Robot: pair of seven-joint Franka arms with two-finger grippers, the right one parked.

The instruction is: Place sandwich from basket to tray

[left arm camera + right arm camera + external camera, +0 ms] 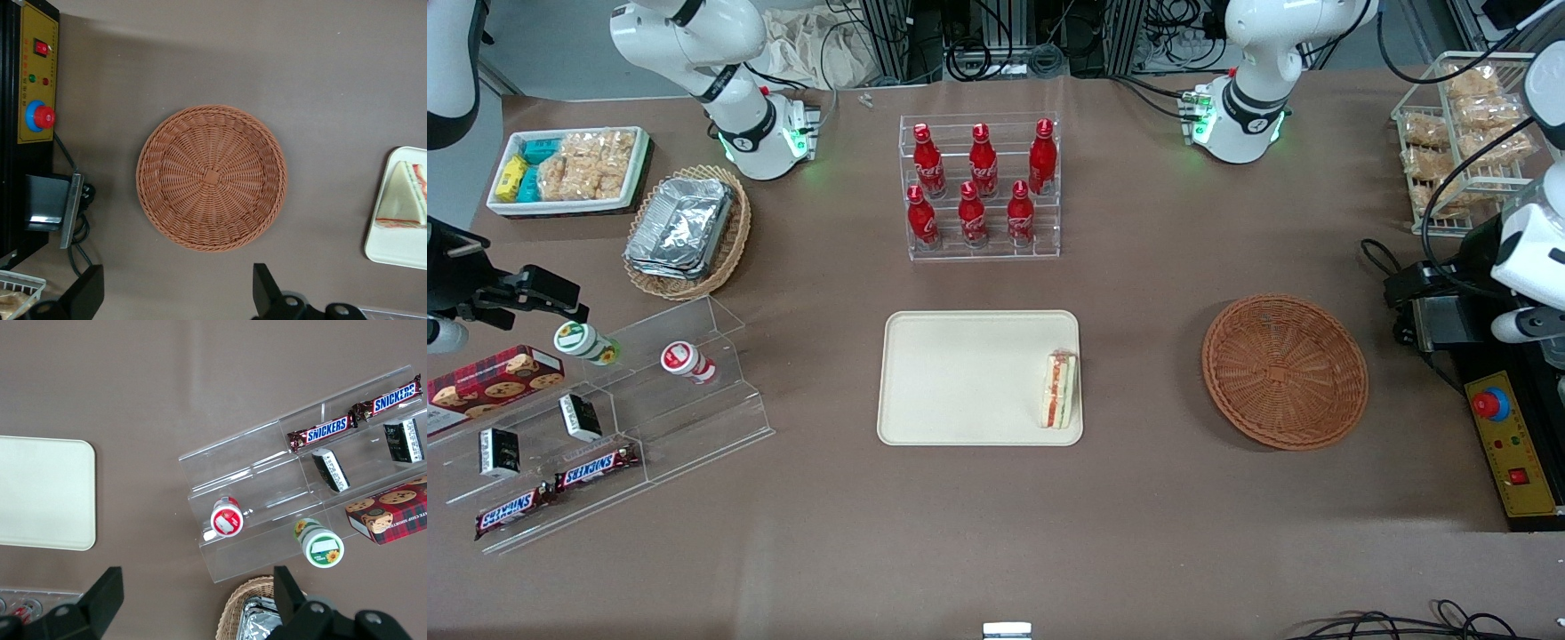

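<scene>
Sandwich (1059,389) lies on the tray (960,382), at the tray's edge toward the working arm's end of the desk (1138,533). It stands on one side, red and green filling visible. The basket (1285,371) sits on the desk beside the tray, apart from it, with nothing in it. The left end effector (177,297) hangs above the basket, clear of it, fingers (267,288) spread apart and holding nothing. Bottle rack (983,187) stands farther from the front camera than the tray
</scene>
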